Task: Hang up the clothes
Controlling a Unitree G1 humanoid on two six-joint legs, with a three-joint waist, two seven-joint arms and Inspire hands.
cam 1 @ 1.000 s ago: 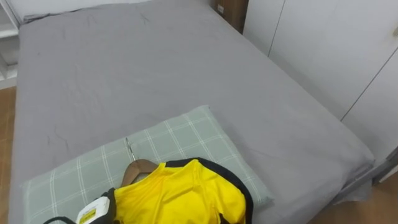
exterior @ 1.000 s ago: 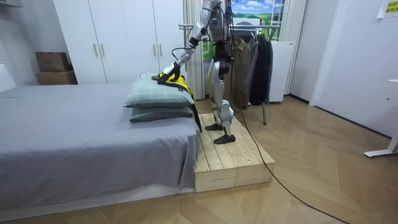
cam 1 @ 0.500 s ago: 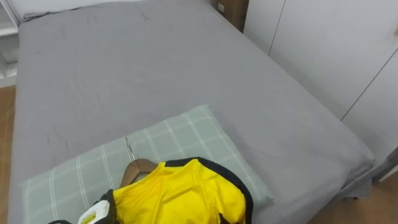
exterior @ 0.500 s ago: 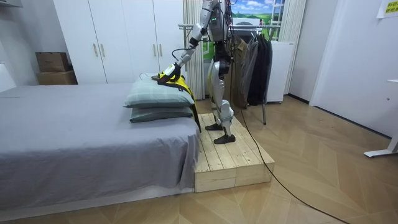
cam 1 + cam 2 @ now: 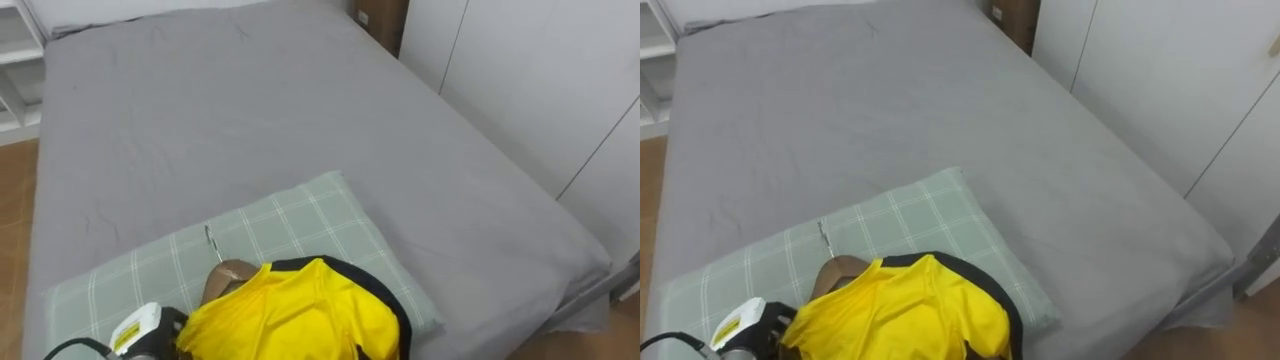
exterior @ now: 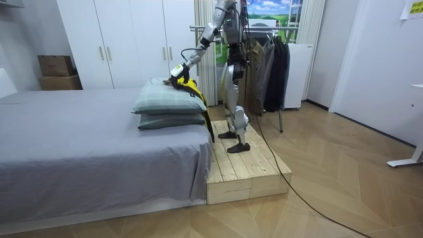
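Lying on pillow [image 5: 280,225]: yellow shirt [image 5: 300,315], wooden hanger [image 5: 225,275].
Left hand [image 5: 150,332]: at shirt, bottom left.
Fingers: cannot tell.

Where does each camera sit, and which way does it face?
Left eye view: on the robot's head, looking down at yellow shirt on pillow; left hand lower left.
Right eye view: beside it, same scene and hand.
Room view: across the room, facing the whole robot beside the bed.
All share shirt and pillow.
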